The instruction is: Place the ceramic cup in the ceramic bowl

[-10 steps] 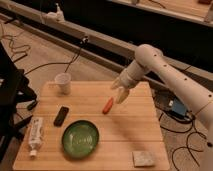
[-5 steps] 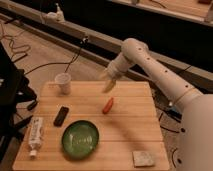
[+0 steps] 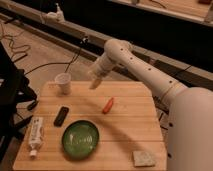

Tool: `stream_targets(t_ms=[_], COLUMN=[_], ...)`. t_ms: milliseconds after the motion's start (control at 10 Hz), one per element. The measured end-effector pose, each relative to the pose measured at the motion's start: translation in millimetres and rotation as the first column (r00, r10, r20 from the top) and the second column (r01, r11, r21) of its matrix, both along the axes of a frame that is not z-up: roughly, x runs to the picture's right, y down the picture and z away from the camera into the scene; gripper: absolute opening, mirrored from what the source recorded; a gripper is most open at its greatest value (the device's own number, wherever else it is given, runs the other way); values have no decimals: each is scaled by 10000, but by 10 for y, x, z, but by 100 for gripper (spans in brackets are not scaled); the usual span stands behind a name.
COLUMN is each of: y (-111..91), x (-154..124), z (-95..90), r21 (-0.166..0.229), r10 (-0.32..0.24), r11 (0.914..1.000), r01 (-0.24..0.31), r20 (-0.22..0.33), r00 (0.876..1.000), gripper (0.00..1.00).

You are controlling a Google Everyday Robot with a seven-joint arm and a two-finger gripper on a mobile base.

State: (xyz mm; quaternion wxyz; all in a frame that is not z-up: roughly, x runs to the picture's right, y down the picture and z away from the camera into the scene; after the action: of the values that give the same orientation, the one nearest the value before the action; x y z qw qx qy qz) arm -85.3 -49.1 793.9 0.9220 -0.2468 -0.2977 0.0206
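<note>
The ceramic cup (image 3: 63, 83) is small, white and upright at the back left corner of the wooden table (image 3: 130, 127). The ceramic bowl (image 3: 80, 138) is wide, green and glossy, and sits near the table's front, left of centre. My gripper (image 3: 94, 82) hangs at the end of the white arm above the back edge of the table, a short way right of the cup and not touching it. Nothing shows in it.
A red-orange carrot-like item (image 3: 107, 105) lies at the table's middle. A black remote-like object (image 3: 61, 115) lies left of the bowl. A white tube-shaped bottle (image 3: 35, 135) lies at the left edge. A pale sponge (image 3: 144, 158) sits at the front right. Cables cross the floor behind.
The arm has swung left across the back of the table, carrying the gripper from above the carrot-like item to near the cup. The objects on the table have not moved.
</note>
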Motion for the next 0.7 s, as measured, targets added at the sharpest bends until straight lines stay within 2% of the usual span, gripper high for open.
stream_targets(t_ms=[200,700], y=[-8,-37], x=[-246,-182], z=[-55,-39], r21=[200,179], r10=[-64,28], r11=[9998,9998], r01=[60,-30], r20=[227,139], r00=[9997,9999], gripper=[63,63])
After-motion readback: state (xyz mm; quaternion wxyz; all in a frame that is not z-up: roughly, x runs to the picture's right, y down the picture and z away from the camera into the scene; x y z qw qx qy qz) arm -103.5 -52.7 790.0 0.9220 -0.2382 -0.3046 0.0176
